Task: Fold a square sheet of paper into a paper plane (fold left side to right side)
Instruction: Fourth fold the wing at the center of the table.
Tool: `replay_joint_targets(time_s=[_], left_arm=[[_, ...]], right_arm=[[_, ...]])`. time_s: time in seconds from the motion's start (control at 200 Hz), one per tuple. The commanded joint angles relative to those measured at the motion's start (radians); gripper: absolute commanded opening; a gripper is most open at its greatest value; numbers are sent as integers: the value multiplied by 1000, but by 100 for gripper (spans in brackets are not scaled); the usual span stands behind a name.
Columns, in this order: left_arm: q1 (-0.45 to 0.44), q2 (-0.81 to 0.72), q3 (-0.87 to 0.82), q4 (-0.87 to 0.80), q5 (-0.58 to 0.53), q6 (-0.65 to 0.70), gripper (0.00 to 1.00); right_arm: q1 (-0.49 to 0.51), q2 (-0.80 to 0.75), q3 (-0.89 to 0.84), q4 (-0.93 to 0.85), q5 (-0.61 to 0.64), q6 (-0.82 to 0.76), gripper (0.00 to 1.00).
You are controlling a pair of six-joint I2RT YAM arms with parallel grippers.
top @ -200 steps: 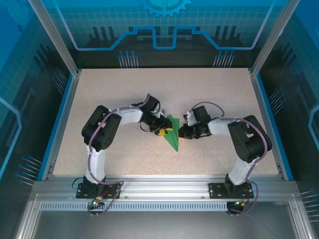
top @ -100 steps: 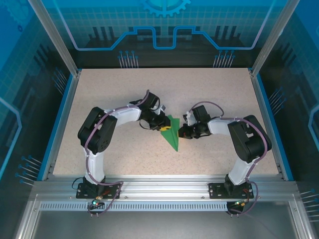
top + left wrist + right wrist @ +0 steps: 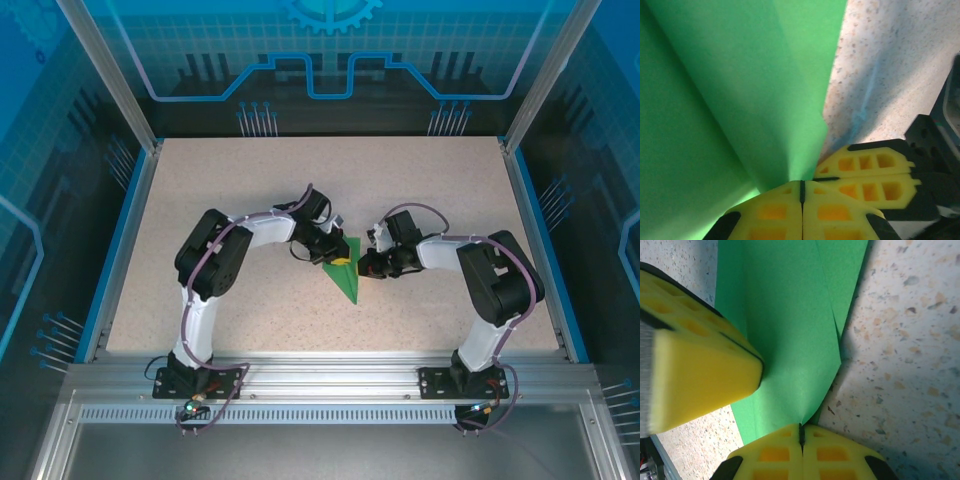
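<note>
Between clamped fingers, left gripper and right gripper pinched the paper mid-fold, its left side seemingly needing carrying rightward.

**A:** L wrist cam, what's there?

**B:** Mostly a bright green creased sheet of paper. It covers the left side & top, w/ a fold ridge running from upper left down to bottom centre.

**A:** And the gripper?

**B:** The left gripper, w/ yellow cut-out pads, sits bottom centre. Pads are pressed together w/ only a thin seam btwn them, and the paper runs down into that seam.

**A:** Anything else?

**B:** The right gripper, yellow pads on a black body, comes in from lower right. Its pads are pressed together too, tips at the paper's right edge, just beside the left gripper's pads. Speckled beige tabletop shows upper right, shadowed near the paper's edge.
</note>
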Motion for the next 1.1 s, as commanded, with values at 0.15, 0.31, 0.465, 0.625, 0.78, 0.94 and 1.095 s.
replay_joint_targets(time_s=[0.15, 0.31, 0.465, 0.625, 0.78, 0.94, 1.095], left_arm=[[1, 23, -5, -28, -28, 30, 4], [3, 27, -20, -33, -35, 30, 3], [4, 41, -32, -35, -42, 31, 1], [6, 44, -46, -35, -50, 33, 0], [5, 47, -54, -44, -57, 32, 0], [6, 54, -54, -50, -61, 31, 0], [5, 54, -53, -51, -64, 32, 0]], right_arm=[[-1, 45, -5, -120, 94, -31, 3], [0, 46, -6, -119, 93, -33, 4], [-1, 44, -1, -117, 90, -33, 4], [-1, 38, 2, -109, 77, -31, 5], [-2, -6, 3, -65, 52, -18, 18], [-7, -96, 21, -98, 81, -17, 30], [0, -186, 10, -162, 71, -29, 30]])
